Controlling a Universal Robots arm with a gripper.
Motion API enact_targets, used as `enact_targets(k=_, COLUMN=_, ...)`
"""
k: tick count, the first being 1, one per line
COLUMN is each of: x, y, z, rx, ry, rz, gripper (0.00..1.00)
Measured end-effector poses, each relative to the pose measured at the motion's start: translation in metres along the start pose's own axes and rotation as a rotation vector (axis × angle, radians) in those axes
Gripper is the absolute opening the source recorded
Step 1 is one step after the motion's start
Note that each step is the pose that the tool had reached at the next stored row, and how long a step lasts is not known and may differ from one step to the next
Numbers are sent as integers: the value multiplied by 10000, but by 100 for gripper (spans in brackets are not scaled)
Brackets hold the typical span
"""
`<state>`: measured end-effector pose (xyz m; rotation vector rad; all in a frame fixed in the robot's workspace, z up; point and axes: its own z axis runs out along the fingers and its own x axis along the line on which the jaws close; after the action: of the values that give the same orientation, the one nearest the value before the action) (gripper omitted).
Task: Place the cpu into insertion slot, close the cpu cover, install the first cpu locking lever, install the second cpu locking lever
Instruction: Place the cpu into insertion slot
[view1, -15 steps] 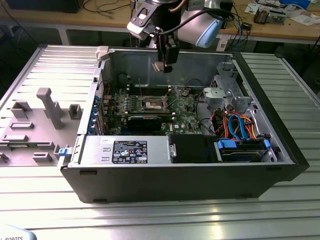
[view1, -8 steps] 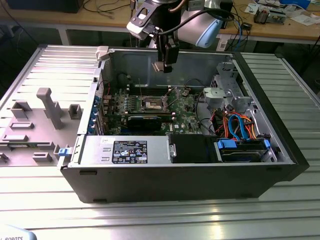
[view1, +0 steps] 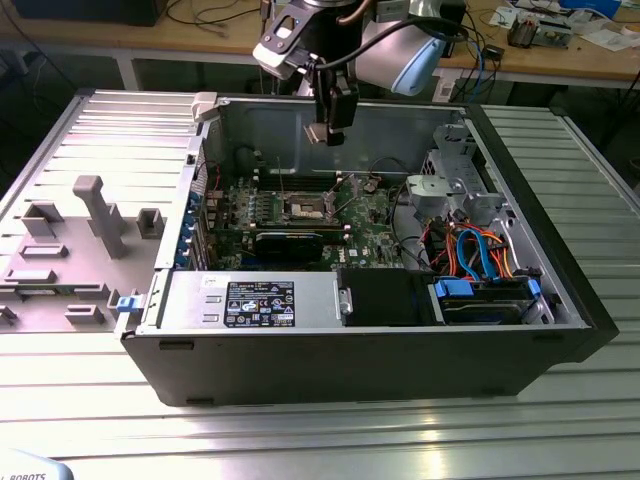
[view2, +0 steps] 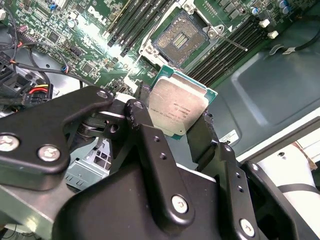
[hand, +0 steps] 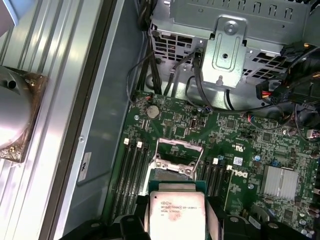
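My gripper (view1: 326, 131) hangs above the open computer case and is shut on the cpu (view2: 178, 106), a flat square chip with a dull silver top and green edge. Its black fingers (view2: 141, 118) clamp two opposite sides of the chip. In the first wrist view the cpu (hand: 175, 214) sits just short of the insertion slot (hand: 176, 156). The insertion slot (view2: 180, 39) lies uncovered on the green board, dark centre showing inside its silver rim. In the exterior view the insertion slot (view1: 307, 208) is well below the gripper. A thin lever (view2: 235, 42) stands clear of the slot.
Black memory slots (view2: 135, 22) flank the socket. A long black graphics card (view1: 289, 242) lies in front of it, the grey power supply (view1: 250, 300) nearer still. A drive cage (view1: 450, 185) with orange and blue cables fills the exterior view's right. A grey fixture (view1: 95, 215) sits outside the case.
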<state>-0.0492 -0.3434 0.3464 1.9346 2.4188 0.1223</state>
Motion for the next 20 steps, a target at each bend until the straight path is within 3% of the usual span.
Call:
enact_targets(k=8, x=0, y=0, z=4, rx=-7, ry=-35, rz=388, gripper=54)
enact_targets(k=15, x=1, y=-7, z=20, rx=-25, ry=-150, rz=1664, gripper=54)
enact_targets(k=20, x=28, y=-13, z=124, rx=-11, ry=-171, rz=1752, gripper=54)
